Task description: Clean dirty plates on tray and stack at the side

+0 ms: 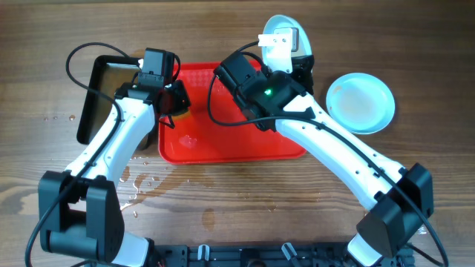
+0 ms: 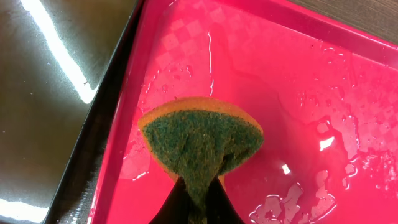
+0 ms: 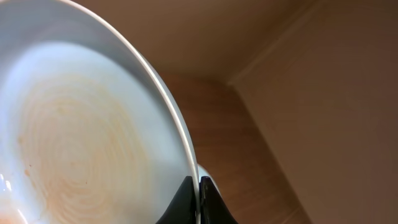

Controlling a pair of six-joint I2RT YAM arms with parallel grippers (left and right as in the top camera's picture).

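Over the left end of the red tray [image 1: 237, 144], the left fingers [image 2: 171, 211] are clamped on a sponge [image 2: 199, 140]. It is fan-shaped, with a coarse green scouring face over an orange body, and is pinched to a narrow tail between them. The tray's glossy plastic shows a faint checker pattern under beads and films of water. A black pan [image 1: 100, 89] of brownish liquid lies alongside; whether their rims touch is hard to tell. By the tray's far right corner, the right fingers [image 3: 180, 208] grip the thin rim of a streaked plate [image 3: 81, 137], held up on edge. Its smooth white well is marked with faint orange-brown rings, and from overhead the arm hides most of it. A second plate [image 1: 361, 102], pale blue and round, lies flat on the wooden worktop [image 1: 245, 200] right of the tray.
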